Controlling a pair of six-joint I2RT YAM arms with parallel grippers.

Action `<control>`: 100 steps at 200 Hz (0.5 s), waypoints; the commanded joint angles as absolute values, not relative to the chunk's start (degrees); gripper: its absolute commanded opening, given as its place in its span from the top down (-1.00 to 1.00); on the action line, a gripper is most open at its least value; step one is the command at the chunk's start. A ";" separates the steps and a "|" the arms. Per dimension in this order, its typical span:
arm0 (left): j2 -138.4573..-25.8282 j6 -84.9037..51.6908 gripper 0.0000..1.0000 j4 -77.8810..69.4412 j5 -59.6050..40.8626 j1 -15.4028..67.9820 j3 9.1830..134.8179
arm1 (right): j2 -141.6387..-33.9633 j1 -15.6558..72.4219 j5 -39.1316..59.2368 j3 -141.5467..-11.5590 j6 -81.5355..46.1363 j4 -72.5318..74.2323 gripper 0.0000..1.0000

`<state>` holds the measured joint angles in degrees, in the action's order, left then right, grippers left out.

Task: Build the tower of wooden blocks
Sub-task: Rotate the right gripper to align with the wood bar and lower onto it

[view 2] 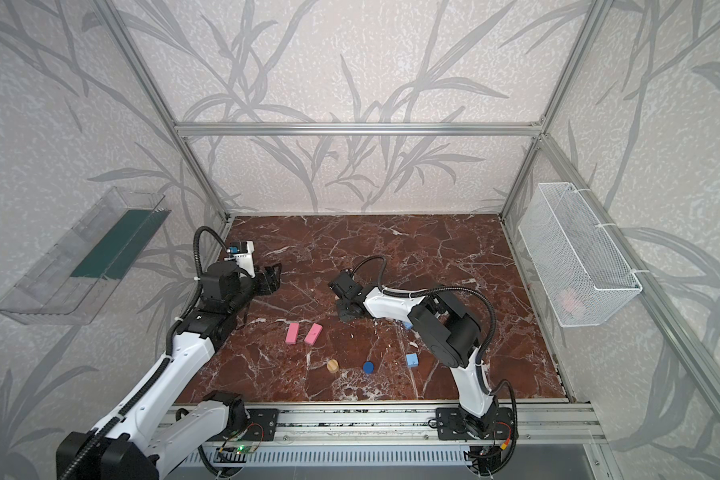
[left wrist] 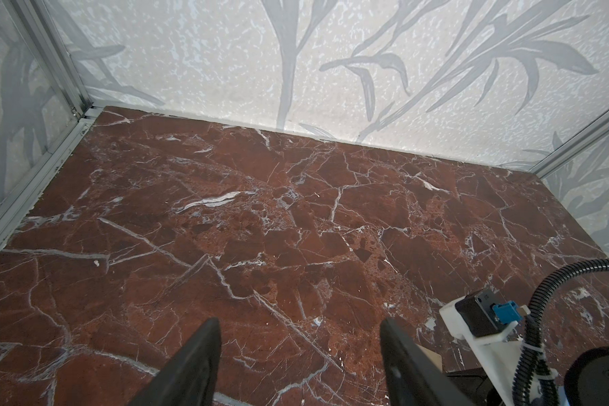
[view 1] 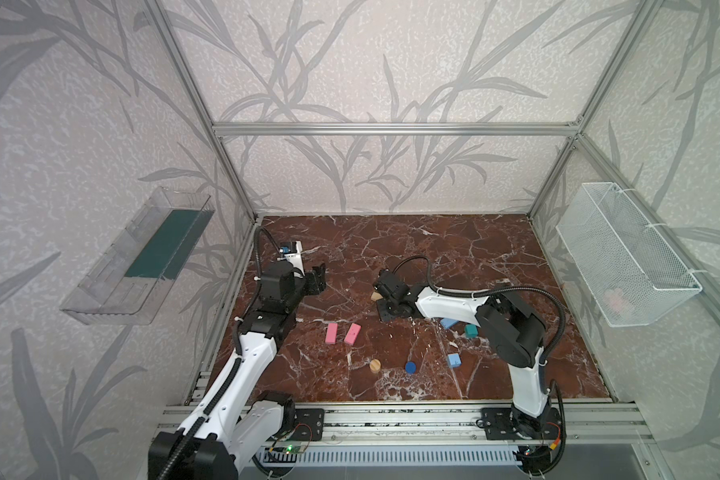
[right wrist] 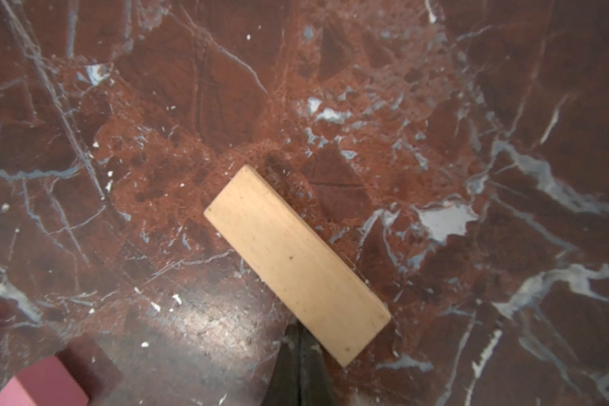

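**A:** Where do the pieces lie?

**B:** Spread over the red marble worktop [view 1: 433, 249], each on its own as far as shows. In both top views a pink bar [view 1: 332, 333] lies left of centre, with a second pink bar [view 1: 351, 333] just beside it, not touching. Lower down, near the middle, a tan cylinder [view 1: 375, 365] stands with a dark blue cylinder [view 1: 410, 366] to its right. Further right there is a light blue block [view 1: 454, 360]. Above that, a teal cube [view 1: 471, 331] and a second light blue block [view 1: 448, 323] sit partly under the right arm.

**A:** And the tan bar?

**B:** One tan bar [right wrist: 296, 263] lies flat at the centre. In a top view only its end [view 1: 376, 296] shows, to the left of the right arm's wrist.

**A:** What is the right end effector doing?

**B:** The right end effector [right wrist: 297, 337] points down with its fingers pressed together and holds nothing. Its tip is at the bar's long edge, near one end. I cannot tell whether it touches.

**A:** The left one?

**B:** The left end effector [left wrist: 299, 323] hangs over bare worktop at the left of the top views. Its fingers [left wrist: 190, 369] are spread apart with nothing between them
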<state>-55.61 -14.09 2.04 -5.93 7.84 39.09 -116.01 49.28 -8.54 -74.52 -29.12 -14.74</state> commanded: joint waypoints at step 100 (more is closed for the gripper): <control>-55.11 -13.71 -0.40 1.32 -4.30 8.09 38.23 | -111.59 46.91 -6.72 -75.96 -25.97 -19.17 1.00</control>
